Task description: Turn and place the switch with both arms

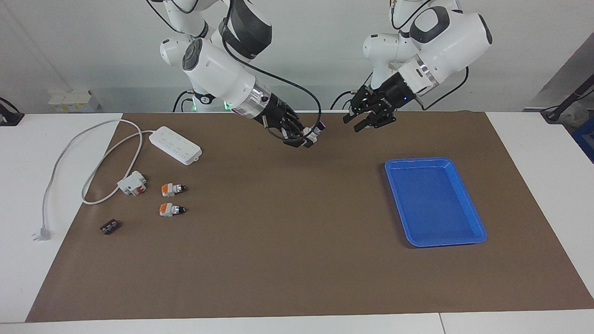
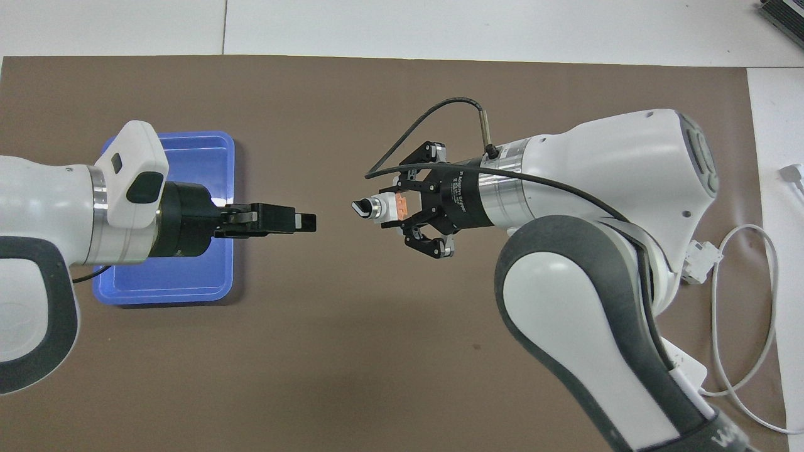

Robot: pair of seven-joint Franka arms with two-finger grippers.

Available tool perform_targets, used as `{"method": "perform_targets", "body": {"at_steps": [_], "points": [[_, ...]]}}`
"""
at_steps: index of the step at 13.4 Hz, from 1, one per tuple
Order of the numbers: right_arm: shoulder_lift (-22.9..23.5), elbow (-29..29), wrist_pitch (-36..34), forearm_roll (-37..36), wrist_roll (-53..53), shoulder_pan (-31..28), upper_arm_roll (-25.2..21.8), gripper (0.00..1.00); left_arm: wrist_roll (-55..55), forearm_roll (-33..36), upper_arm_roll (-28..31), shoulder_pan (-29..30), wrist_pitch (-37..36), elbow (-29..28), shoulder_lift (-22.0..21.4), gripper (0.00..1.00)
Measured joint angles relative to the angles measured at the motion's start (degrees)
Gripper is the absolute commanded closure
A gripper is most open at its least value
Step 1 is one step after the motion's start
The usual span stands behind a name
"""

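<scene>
The right tool (image 2: 402, 210) is clamped on the rotary switch (image 2: 377, 207), its black knob facing the left tool (image 2: 306, 221). The left tool's fingers are apart, and the right arm (image 2: 584, 207) hides the spare switches in the overhead view

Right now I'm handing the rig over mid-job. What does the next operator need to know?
Right claw: shut on the switch, held in the air, knob tip toward the left claw.
Left claw: raised, lined up with the knob, not touching it.
Done: switch picked up.
Left: turn the knob, place the switch in the blue tray. Two spare switches lie on the right arm's side.
</scene>
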Motion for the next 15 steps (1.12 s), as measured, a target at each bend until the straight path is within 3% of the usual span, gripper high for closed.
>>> {"method": "perform_targets", "body": {"at_steps": [4,8,15], "points": [[2.1,-0.2,4.2,0.0,6.6,5.0,0.1,1.00,0.2,-3.3,-0.9,0.0,1.0,0.3,-0.1,0.62],[2.4,-0.3,4.4,-0.1,7.1,6.4,0.1,1.00,-0.5,-3.5,-1.2,0.0,1.2,0.4,-0.2,0.66],[2.4,-0.2,4.4,-0.1,7.1,6.5,0.0,1.00,-16.5,-3.5,-0.7,1.5,-1.0,0.4,-0.2,0.66]]}}
